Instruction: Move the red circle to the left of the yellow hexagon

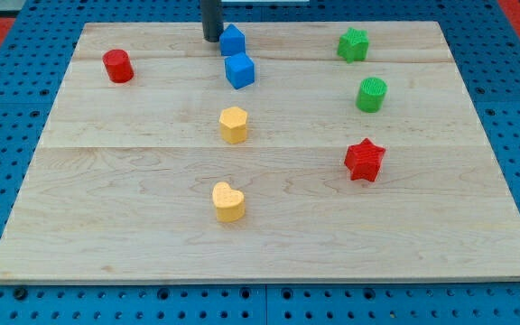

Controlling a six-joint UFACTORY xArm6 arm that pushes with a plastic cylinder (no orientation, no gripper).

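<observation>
1. Red circle: a short red cylindrical block standing upright near the upper left corner of the pale wooden board, well apart from every other block.
2. Yellow hexagon: a yellow six-sided block near the middle of the board, to the right of and below the red circle in the view, with bare wood between the two.
3. My tip: the lower end of the straight dark rod, moving near the top edge of the board, just beside the left side of the upper blue block; whether the two touch cannot be told. The rod is a plain pusher and holds nothing. It is to the right of the red circle and well apart from it.
4. Lower blue block: a blue cube just below the upper blue block, whose exact shape is unclear.
5. Yellow heart: a yellow heart-shaped block below the yellow hexagon, toward the view's bottom.
6. Red star: a red star-shaped block at the right of the board.
7. Green cylinder: a green round block above the red star.
8. Green star: a green star-shaped block near the upper right corner.
9. Blue perforated table: the surface surrounding the board.
</observation>
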